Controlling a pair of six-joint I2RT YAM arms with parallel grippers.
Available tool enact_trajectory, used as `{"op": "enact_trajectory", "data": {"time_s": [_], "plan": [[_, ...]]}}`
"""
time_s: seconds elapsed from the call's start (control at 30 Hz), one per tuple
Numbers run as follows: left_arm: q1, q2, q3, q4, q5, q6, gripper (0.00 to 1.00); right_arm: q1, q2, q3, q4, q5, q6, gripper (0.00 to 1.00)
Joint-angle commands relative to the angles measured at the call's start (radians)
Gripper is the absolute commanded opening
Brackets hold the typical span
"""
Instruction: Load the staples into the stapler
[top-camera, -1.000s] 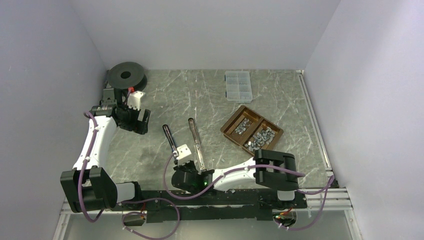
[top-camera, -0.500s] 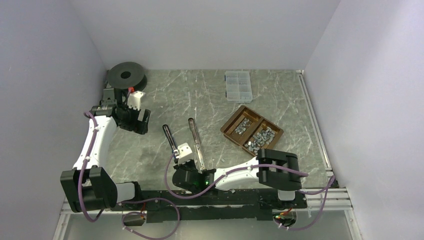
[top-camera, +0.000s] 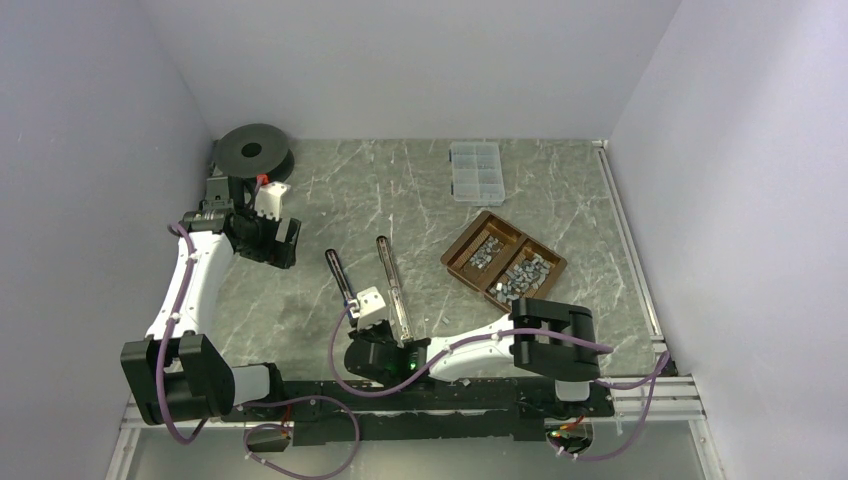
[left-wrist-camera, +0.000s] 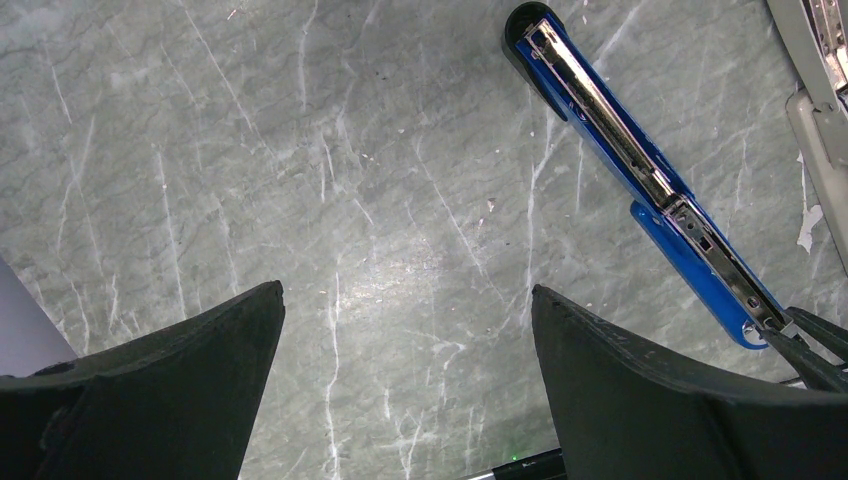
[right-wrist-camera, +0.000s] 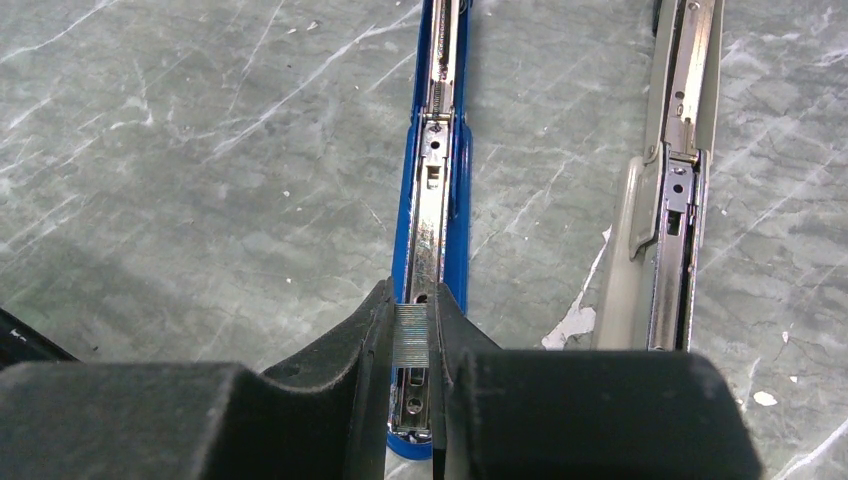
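Since one second earlier, the right gripper (right-wrist-camera: 411, 335) had stayed practically still over the blue stapler (right-wrist-camera: 437, 170); the left arm had not shifted. Its jaws were clamped on a staple strip (right-wrist-camera: 410, 345), held over the near end of the blue stapler's open metal channel — contact could not be confirmed. A grey stapler (right-wrist-camera: 676, 190), also opened flat, lay just beside it on the counter (right-wrist-camera: 200, 150). The left gripper (left-wrist-camera: 407, 300) hovered over bare counter, jaws wide apart, holding nothing. Farther back, loose staples (top-camera: 520, 277) lay in both compartments of a brown tray (top-camera: 449, 258); beyond sat a clear compartment box (top-camera: 475, 172) — and, far left, a black spool (top-camera: 252, 151).
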Motion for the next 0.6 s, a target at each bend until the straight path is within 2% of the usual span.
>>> {"op": "enact_trajectory", "data": {"time_s": [0.0, 0.57], "plan": [[0.002, -0.005, 0.015, 0.023, 0.015, -0.023, 0.99, -0.005, 0.002, 0.013, 0.002, 0.028, 0.018, 0.00], [0.002, -0.008, 0.010, 0.025, 0.012, -0.022, 0.99, -0.004, 0.029, 0.027, -0.026, 0.020, 0.030, 0.00]]}}
